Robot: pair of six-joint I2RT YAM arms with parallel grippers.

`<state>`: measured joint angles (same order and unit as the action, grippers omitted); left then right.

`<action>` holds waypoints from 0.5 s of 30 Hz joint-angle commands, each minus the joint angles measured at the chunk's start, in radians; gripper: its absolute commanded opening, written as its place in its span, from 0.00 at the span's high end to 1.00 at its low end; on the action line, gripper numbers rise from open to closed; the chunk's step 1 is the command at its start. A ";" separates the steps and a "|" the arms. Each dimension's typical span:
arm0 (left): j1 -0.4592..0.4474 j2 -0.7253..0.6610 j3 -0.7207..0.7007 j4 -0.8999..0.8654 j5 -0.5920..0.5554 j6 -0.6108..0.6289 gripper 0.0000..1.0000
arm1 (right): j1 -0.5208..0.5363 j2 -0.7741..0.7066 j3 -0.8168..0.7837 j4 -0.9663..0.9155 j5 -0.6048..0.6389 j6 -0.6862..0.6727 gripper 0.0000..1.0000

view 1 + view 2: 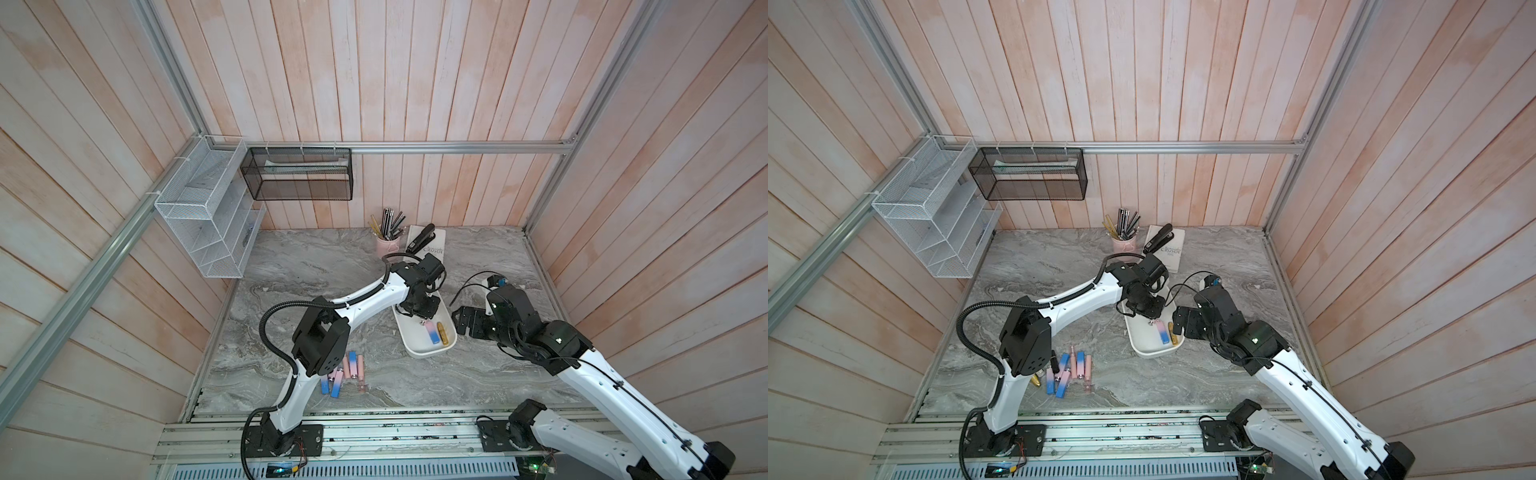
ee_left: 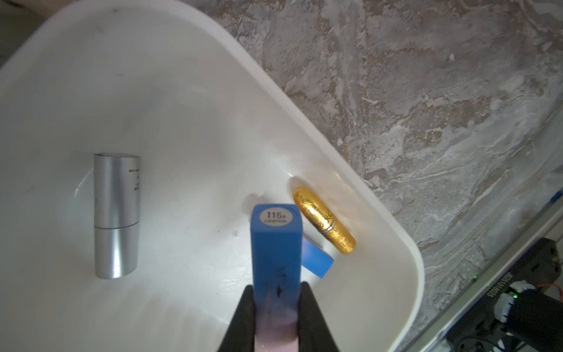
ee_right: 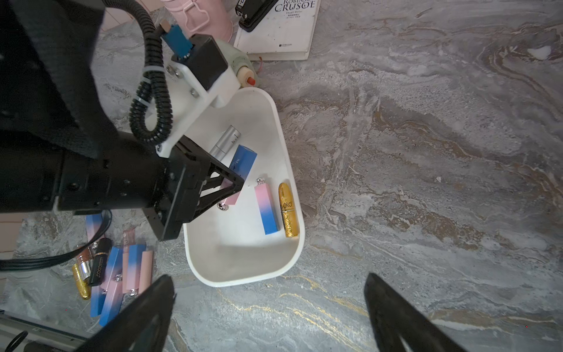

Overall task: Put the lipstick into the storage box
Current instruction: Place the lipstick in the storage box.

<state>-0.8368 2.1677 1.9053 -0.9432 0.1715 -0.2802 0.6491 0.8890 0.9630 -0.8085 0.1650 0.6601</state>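
The storage box (image 1: 428, 355) (image 1: 1152, 353) is a white tub on the marble table, between my two arms. My left gripper (image 2: 275, 286) (image 1: 422, 318) hangs over its middle, shut on the pink end of a pink-and-blue lipstick (image 2: 275, 250) (image 3: 242, 164) whose blue end points up. On the box floor lie another pink-and-blue lipstick (image 3: 267, 210), a gold one (image 2: 324, 221) and a silver tube (image 2: 115, 216). My right gripper (image 3: 268, 276) (image 1: 465, 322) is open and holds nothing, just outside the box's right side.
Several more lipsticks (image 1: 345, 374) (image 3: 122, 274) lie in a pile on the table near the left arm's base. A pink pen cup (image 1: 388, 245) and a book with a black stapler (image 1: 428, 245) stand behind the box. A white wire rack (image 1: 203, 216) and a black mesh basket (image 1: 297, 174) hang on the walls.
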 commanded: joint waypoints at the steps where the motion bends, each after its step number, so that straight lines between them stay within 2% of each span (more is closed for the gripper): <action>1: 0.008 0.008 -0.017 0.009 -0.035 0.024 0.82 | -0.006 -0.018 -0.009 -0.047 0.024 0.026 0.02; 4: 0.008 0.023 -0.028 0.010 -0.039 0.027 0.74 | -0.006 -0.021 -0.013 -0.047 0.011 0.020 0.02; 9: 0.013 0.000 -0.052 0.032 -0.054 0.018 0.38 | -0.005 -0.009 -0.011 -0.041 -0.003 0.005 0.02; 10: 0.016 -0.009 -0.054 0.032 -0.061 0.016 0.34 | -0.004 -0.003 -0.008 -0.039 -0.004 0.002 0.02; 13: 0.046 -0.059 -0.063 0.019 -0.101 -0.003 0.33 | -0.004 0.018 0.002 -0.025 -0.026 -0.015 0.02; 15: 0.102 -0.134 -0.103 0.027 -0.101 -0.045 0.33 | 0.001 0.031 0.005 -0.004 -0.047 -0.017 0.02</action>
<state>-0.8024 2.1437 1.8320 -0.9245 0.1070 -0.2836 0.6491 0.9062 0.9600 -0.8280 0.1467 0.6579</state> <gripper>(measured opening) 0.668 0.983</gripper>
